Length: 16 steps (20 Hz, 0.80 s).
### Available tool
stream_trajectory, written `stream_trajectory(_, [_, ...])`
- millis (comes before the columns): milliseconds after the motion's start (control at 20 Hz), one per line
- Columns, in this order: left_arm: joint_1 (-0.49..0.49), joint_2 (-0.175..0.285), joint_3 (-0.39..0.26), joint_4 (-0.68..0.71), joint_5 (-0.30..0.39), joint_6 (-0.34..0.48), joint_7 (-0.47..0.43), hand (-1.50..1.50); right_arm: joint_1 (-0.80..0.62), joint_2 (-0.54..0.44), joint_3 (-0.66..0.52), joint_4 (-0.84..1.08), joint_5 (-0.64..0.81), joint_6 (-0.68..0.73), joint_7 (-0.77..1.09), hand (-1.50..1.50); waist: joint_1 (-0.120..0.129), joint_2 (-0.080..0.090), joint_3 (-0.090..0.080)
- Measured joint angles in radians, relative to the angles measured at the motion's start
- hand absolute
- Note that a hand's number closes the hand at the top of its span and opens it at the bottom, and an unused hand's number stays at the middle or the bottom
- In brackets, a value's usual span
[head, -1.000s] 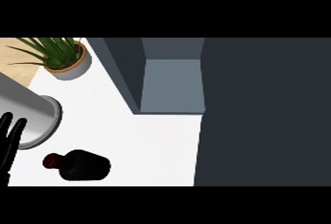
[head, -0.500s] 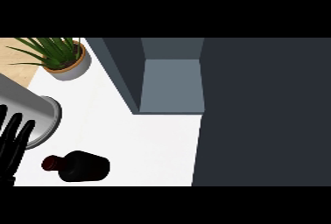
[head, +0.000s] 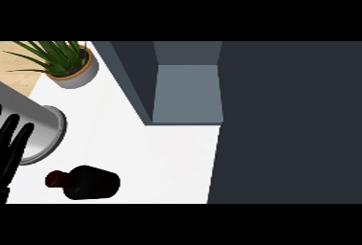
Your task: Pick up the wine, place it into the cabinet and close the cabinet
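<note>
Left robot hand (head: pixel 10 152) hangs wide open over the white counter (head: pixel 163 162) near the wine (head: pixel 92 183).

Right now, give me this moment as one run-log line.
left hand: open, left edge | dark round wine bottle: on white counter, not held | grey cabinet: open | right hand: not in view

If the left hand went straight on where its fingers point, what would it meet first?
Probably the grey round container right ahead of the left hand, though depth is unclear. The wine bottle lies off that line.
</note>
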Motion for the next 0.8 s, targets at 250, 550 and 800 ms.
stream_trajectory(250, [-0.049,0.013,0.012,-0.001,-0.024,0.024,0.051,-1.5,-0.054,-0.011,-0.013,-0.014,0.008,-0.026,0.082,-1.5,-0.003,0.0,0.0])
stream_trajectory(550, [-0.089,-0.001,0.01,0.023,-0.062,0.054,0.05,-1.5,-0.147,-0.013,-0.013,-0.009,0.019,-0.054,0.158,-1.5,-0.002,0.001,0.0])
stream_trajectory(800, [-0.048,-0.008,0.053,0.053,-0.039,0.031,-0.022,-1.5,-0.208,-0.032,-0.036,-0.013,0.025,-0.071,0.21,-1.5,-0.002,0.001,-0.001])
